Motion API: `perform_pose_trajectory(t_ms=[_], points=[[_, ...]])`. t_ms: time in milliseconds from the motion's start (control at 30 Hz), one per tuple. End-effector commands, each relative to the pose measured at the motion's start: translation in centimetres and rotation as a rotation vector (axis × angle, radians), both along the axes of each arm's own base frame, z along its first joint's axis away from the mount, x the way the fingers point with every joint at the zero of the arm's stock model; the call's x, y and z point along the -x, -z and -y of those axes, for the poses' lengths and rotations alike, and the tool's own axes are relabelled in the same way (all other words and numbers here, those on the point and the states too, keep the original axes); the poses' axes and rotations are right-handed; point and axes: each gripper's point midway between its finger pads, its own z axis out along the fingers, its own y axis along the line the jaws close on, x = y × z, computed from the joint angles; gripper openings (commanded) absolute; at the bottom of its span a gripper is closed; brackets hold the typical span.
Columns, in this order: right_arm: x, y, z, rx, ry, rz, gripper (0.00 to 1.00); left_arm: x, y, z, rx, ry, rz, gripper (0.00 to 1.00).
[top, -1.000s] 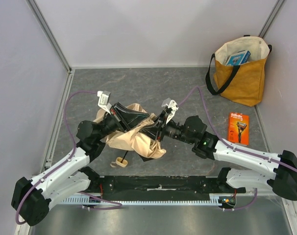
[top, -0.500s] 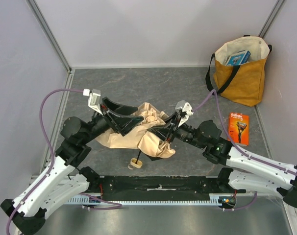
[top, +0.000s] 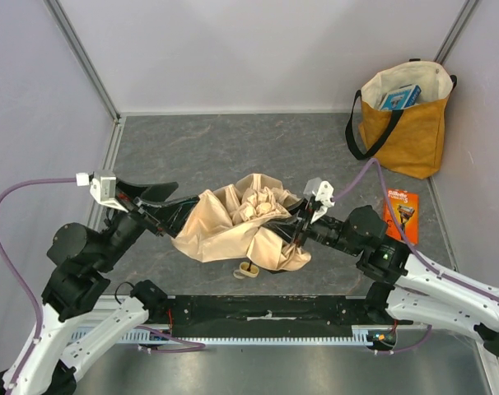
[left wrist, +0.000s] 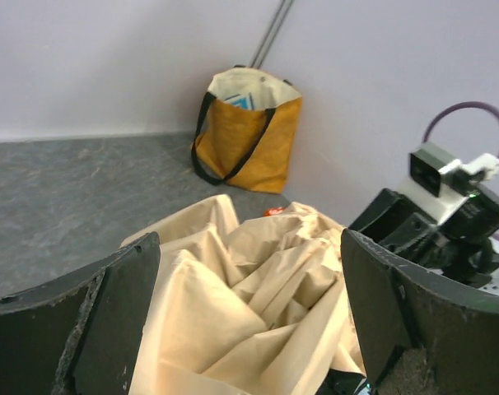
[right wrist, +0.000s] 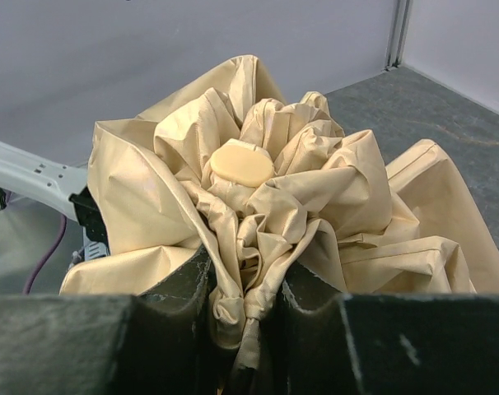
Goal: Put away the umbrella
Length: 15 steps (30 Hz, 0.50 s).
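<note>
Right hand [right wrist: 245, 288] is closed tight on a bunched fold of the umbrella [right wrist: 151, 181], with cream fabric squeezed between its dark fingers [right wrist: 167, 329]. The canopy's flat cream cap [right wrist: 241, 163] sits just above them. Left hand [left wrist: 249, 313] is spread wide, one finger on either side of the crumpled cloth, gripping nothing. Between both arms the umbrella hangs in a rumpled bundle above the worktop [top: 233, 148], its wooden knob handle [top: 248, 270] poking out at the near edge. Well apart, in the far right corner, stands a mustard tote bag [top: 406, 132], and an orange razor pack [top: 400, 216] lies near it.
</note>
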Motion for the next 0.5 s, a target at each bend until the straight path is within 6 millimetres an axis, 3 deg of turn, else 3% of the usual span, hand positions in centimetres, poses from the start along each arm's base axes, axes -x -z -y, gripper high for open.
perform_pose_trajectory(t_ms=[0, 167, 333, 467], points=[[1.5, -5.5, 1.1, -0.078, -0.045, 0.159, 0.0, -1.5, 3.6, -0.7, -0.096, -0.08, -0.106, 0.96], [2.1, -6.2, 1.1, -0.074, -0.075, 0.181, 0.0, -1.1, 4.9, 3.9, -0.016, 0.14, -0.145, 0.99], [2.1, -6.4, 0.9, -0.068, -0.078, 0.173, 0.0, 0.0, 3.5, 8.4, 0.071, 0.406, -0.122, 0.99], [1.3, -6.4, 0.6, -0.061, -0.046, 0.159, 0.0, 0.7, 2.1, 11.7, 0.149, 0.636, -0.111, 0.83]])
